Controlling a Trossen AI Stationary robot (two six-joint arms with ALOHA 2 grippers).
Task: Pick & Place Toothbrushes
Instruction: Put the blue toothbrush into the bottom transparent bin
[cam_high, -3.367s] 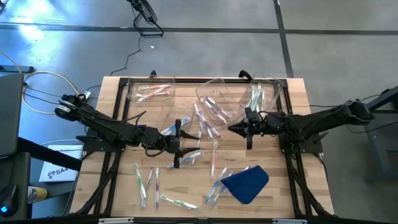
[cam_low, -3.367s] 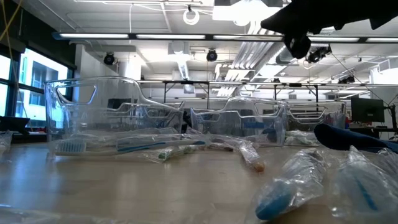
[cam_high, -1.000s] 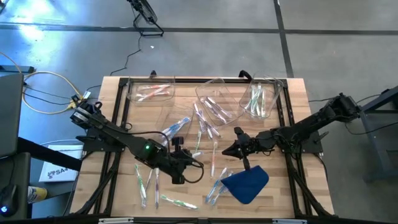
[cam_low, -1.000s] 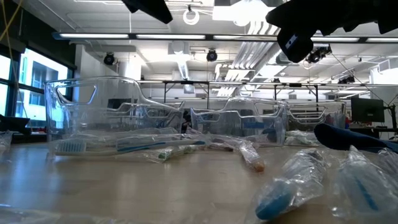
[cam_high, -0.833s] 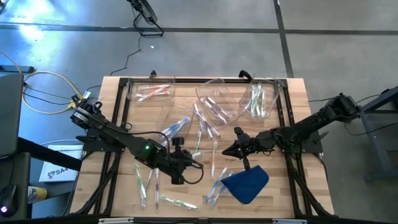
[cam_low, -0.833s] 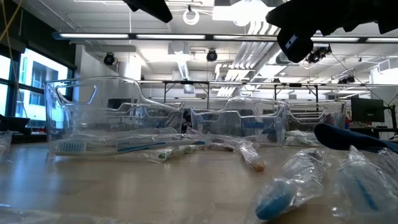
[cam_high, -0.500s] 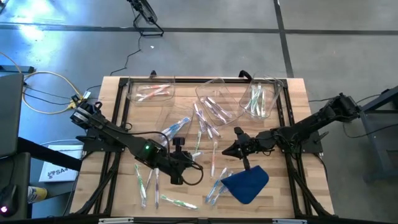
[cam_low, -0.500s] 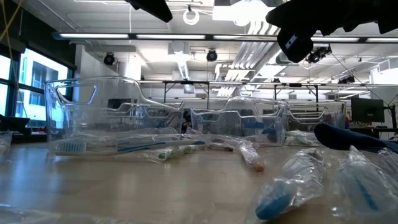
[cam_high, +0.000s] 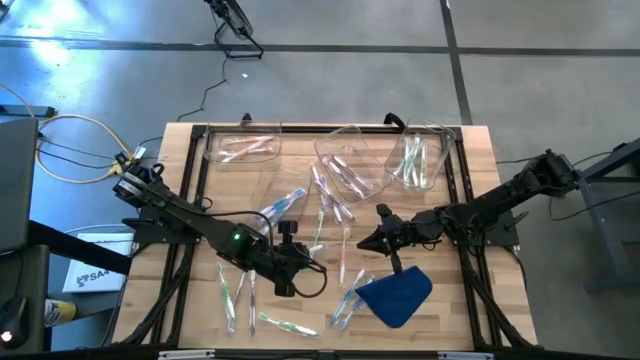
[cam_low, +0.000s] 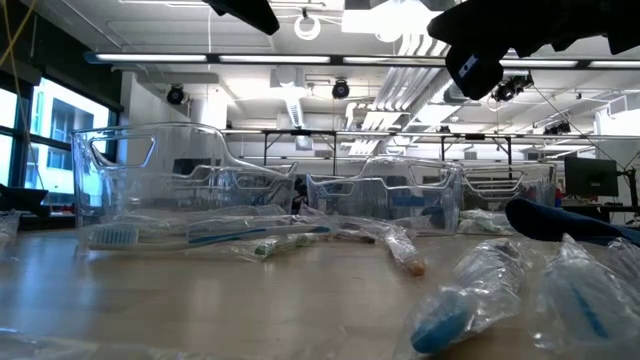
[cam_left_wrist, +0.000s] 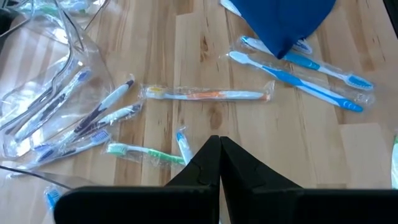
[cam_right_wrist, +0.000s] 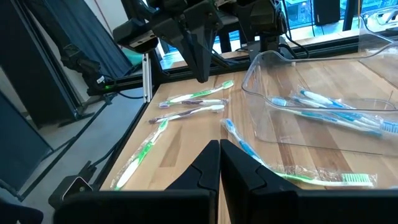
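While both arms are reaching in over the wooden tabletop (cam_high: 190, 300), neither one is carrying anything. The left gripper (cam_high: 312, 267) is hanging above the middle of the tabletop toward the near edge, its jaws pressed together and empty; its own wrist view shows the two dark fingers (cam_left_wrist: 205, 168) meeting in a closed wedge. The right gripper (cam_high: 366, 243) is hovering just right of centre, beside the blue cloth (cam_high: 396, 294), and its jaws are likewise pressed together on nothing, fingers (cam_right_wrist: 208, 165) touching along their length.

The toothbrushes (cam_high: 345, 255) are lying scattered in clear wrappers across the tabletop: a cluster near the centre, several green and pink ones (cam_high: 236, 292) toward the near left corner, and a few blue ones (cam_high: 347, 305) partly under the edge of the blue cloth. In the left wrist view an orange-accented brush (cam_left_wrist: 205, 94) is lying flat ahead of the fingers, with a green one (cam_left_wrist: 144, 154) nearer to them and two blue ones (cam_left_wrist: 298, 78) beside the cloth.

Clear plastic bins (cam_high: 348, 165) are standing along the far side of the tabletop. The far left bin (cam_high: 238, 148) is holding pinkish brushes, the far right bin (cam_high: 418, 160) is holding green ones, and the middle bin, tilted, is holding purple ones.
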